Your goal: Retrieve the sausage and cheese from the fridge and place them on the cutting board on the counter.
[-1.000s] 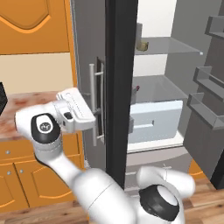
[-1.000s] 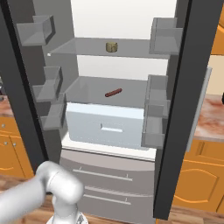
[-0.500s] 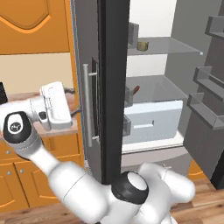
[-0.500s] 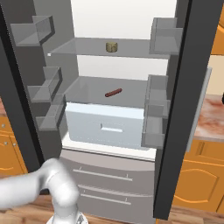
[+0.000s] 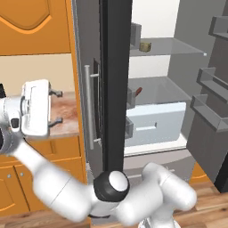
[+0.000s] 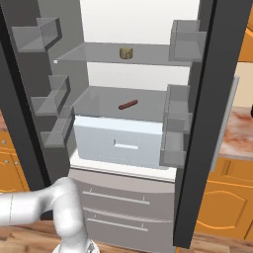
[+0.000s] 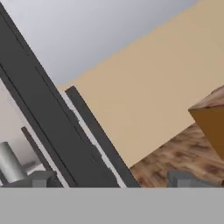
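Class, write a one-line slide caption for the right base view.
Open grey stainless fridge: short red-brown sausage on the middle shelf, pale tan cheese chunk above.

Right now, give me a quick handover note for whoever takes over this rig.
Gripper: fingers open, empty, out to the left of the fridge, in front of the counter.
Fridge doors stand open.
Sausage: lying on the middle glass shelf above the white drawer.
Cheese: on the upper shelf.
Done: fridge opened.
Left: pick up both, place each on the cutting board.
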